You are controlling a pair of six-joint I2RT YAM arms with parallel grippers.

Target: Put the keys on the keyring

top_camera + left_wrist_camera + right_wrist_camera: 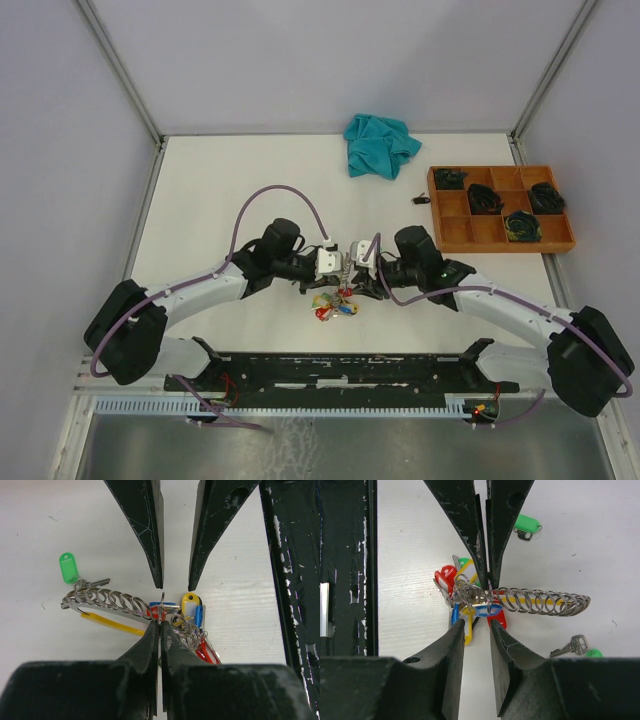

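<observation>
Keyring (115,609): sits among tagged keys (192,625) near the middle of the surface's near edge, pinched in the tightly closed left pincer (160,627). Faces the right pincer (477,625), parted and empty. Seems mid-threading; probably needs a loose green-tagged key (572,646) fetched next.

The keys (335,305) lie bunched on the table (230,190), toward its near edge and about midway across. Just behind the keys two grippers meet tip to tip, the left gripper (160,627) to the keys' left and the right gripper (477,625) to their right. The keyring (161,601) stands on edge over the keys, its wire between the left gripper's closed tips. Well behind the keys, slightly right, lies a cloth (380,145). Behind and far right of the keys sits a tray (500,247), with bundled cords (520,226) in some compartments. A small object (421,199) lies behind and right of the keys, short of the tray.
</observation>
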